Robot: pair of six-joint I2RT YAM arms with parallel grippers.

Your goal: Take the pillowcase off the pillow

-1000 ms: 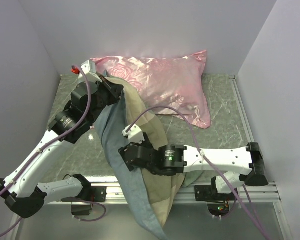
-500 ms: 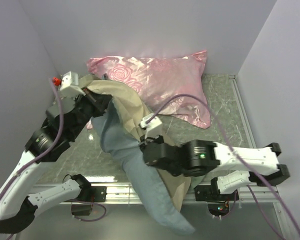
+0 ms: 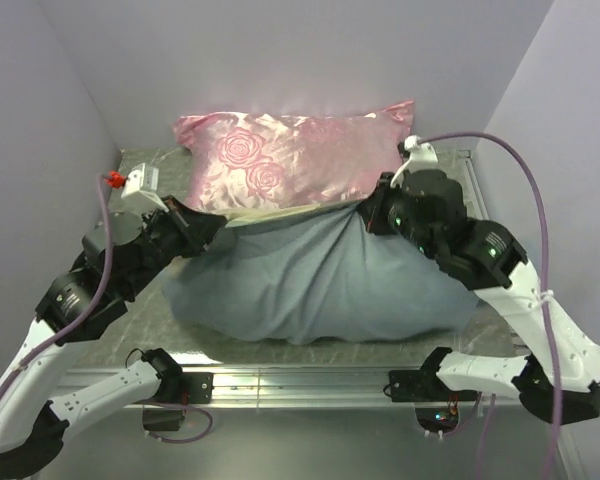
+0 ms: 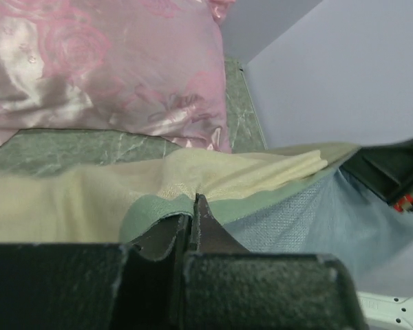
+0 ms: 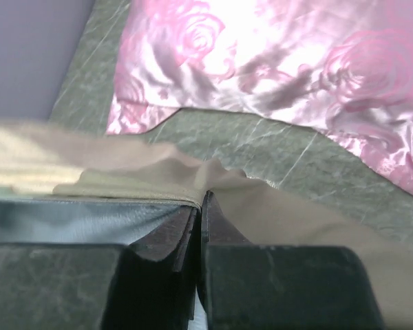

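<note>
The pillowcase (image 3: 320,285) hangs stretched wide across the middle of the table, slate blue face toward the camera, billowing and empty. Its tan and green edge (image 4: 248,175) runs along the top. My left gripper (image 3: 208,222) is shut on the left end of that edge, the cloth pinched at my fingertips (image 4: 195,201). My right gripper (image 3: 373,213) is shut on the right end, tan fabric (image 5: 296,213) folded over its tips (image 5: 203,196). The pillow is outside the case.
A shiny pink rose-patterned pillow (image 3: 300,155) lies against the back wall, just behind the stretched edge. Plain walls close in on the left, back and right. The green marbled table (image 3: 140,165) ends at a metal rail (image 3: 300,382) by the arm bases.
The right gripper has shut on the case's edge and swung from the table's middle to the back right. The case went from a hanging bunch to a wide span between both grippers.
</note>
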